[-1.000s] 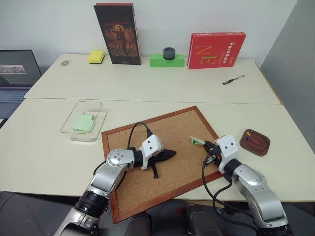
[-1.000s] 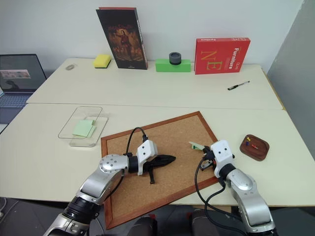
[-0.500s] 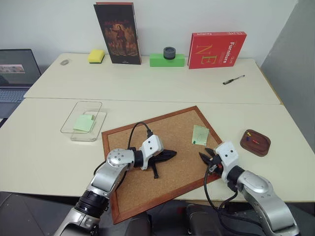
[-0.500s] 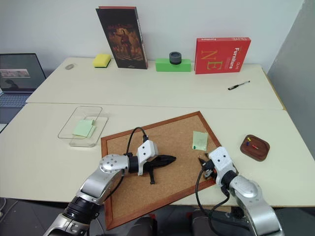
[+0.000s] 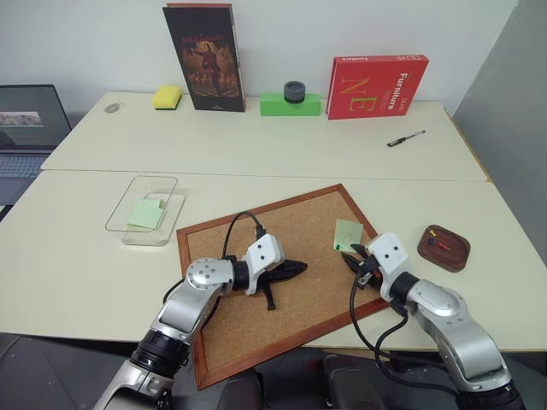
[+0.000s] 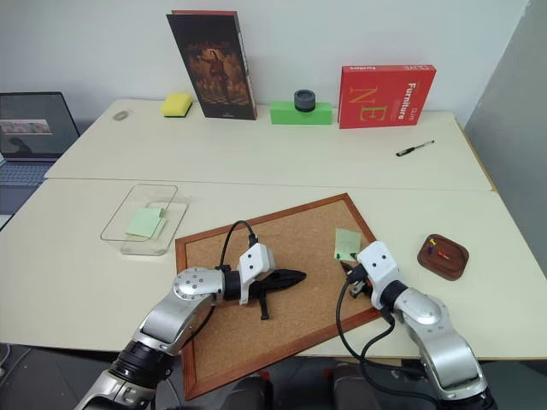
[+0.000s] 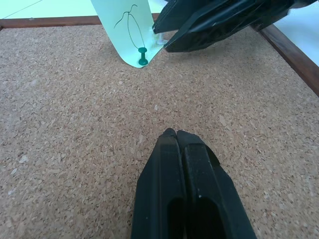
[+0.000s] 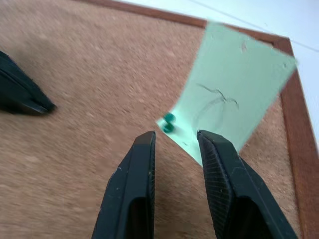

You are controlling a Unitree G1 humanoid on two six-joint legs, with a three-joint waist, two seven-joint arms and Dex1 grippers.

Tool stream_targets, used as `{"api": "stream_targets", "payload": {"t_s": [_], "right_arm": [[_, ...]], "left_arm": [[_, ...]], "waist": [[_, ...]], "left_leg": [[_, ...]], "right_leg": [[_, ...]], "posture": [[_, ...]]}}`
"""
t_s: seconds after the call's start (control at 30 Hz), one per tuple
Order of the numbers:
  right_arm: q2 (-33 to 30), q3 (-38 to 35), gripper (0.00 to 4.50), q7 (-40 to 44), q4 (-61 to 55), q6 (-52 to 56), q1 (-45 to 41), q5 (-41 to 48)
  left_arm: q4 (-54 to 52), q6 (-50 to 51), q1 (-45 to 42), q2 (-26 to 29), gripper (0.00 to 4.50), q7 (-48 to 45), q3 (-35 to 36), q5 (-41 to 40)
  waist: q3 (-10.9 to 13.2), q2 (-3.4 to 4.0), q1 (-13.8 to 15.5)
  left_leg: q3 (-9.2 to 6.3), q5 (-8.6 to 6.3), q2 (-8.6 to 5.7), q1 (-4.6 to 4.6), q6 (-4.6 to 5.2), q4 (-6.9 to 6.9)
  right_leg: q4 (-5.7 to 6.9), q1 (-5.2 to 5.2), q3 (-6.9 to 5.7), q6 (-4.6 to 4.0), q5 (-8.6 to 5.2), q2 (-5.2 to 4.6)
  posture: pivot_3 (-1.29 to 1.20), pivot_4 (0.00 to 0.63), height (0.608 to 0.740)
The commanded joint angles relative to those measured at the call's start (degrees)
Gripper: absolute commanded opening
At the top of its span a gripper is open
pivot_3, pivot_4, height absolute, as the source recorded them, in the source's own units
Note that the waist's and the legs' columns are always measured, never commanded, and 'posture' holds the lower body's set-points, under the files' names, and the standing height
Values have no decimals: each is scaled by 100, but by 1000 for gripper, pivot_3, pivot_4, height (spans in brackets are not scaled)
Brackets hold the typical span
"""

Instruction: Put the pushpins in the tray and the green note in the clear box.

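Pale green, the green note lies on the cork board near its right corner, fastened at one corner by a green pushpin. The right gripper sits just short of that pin, fingers apart and empty. The left gripper rests over the middle of the board, fingers pressed together. Right of the board, near the table's right edge, the dark tray holds small coloured pins. Near the left edge, the clear box holds green paper.
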Motion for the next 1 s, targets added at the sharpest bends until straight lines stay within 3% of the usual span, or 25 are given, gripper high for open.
{"api": "stream_targets", "payload": {"t_s": [0.03, 0.43, 0.67, 1.0], "right_arm": [[-98, -195, 1402, 31, 222, -308, -146, -64], [-81, -257, 1402, 64, 296, -419, -41, -23], [-55, -252, 56, 84, 283, -411, -25, -15], [-22, -304, 56, 45, 302, -437, -38, -37]], "left_arm": [[283, 157, 167, 74, 0, 6, -165, 206], [278, 141, 186, 86, 0, -4, -157, 198], [252, 148, 207, 103, 0, -7, -149, 195], [234, 164, 207, 108, 0, -11, -148, 189]], "waist": [[0, 0, -1], [0, 0, -3], [0, 0, -4], [0, 0, -3]], "left_leg": [[0, 0, 0, 1, 0, 0], [0, 0, 0, 1, 0, 2], [0, 0, 0, 1, 0, 2], [0, 0, 0, 1, 0, 2]], "right_leg": [[0, 0, 1, 0, 0, 0], [1, 2, 1, 0, 0, 0], [1, 2, 1, 1, 0, 0], [1, 2, 1, 1, 1, 0]], "posture": [[0, 150, 740], [0, 150, 740], [0, 150, 740], [0, 150, 740]]}}
